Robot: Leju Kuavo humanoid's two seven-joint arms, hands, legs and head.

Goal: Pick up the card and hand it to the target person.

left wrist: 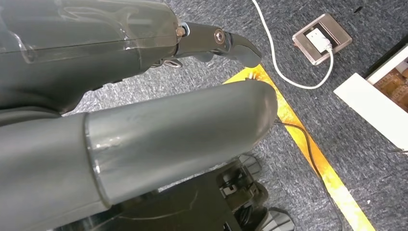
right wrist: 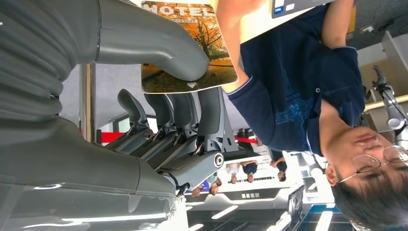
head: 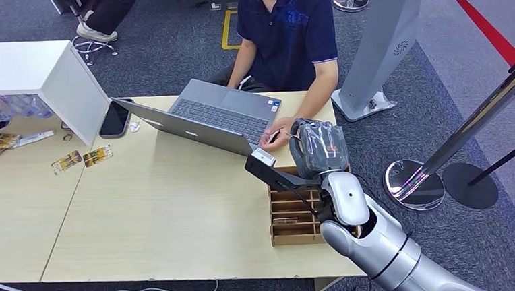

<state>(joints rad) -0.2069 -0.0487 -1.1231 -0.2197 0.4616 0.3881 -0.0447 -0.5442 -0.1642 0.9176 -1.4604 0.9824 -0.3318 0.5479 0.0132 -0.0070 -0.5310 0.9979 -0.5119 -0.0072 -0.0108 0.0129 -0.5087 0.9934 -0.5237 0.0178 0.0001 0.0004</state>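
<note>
The hotel card (right wrist: pixel 190 48) is pinched flat between the thumb and fingers of the right robot hand (right wrist: pixel 163 96), raised off the bench (head: pixel 151 213) and offered face-up toward the seated person (head: pixel 288 29), presumably so it can be taken by its free edge. That person's hand (right wrist: pixel 231 24) is near the card but not gripping it, so the handover is not yet complete. In the head view the right robot hand sits just above the wooden card box (head: pixel 293 214), beside the open laptop (head: pixel 206 118). The left robot hand (left wrist: pixel 144 86) hangs over the carpet, fingers apparently curled around nothing, though the close view makes this uncertain.
</note>
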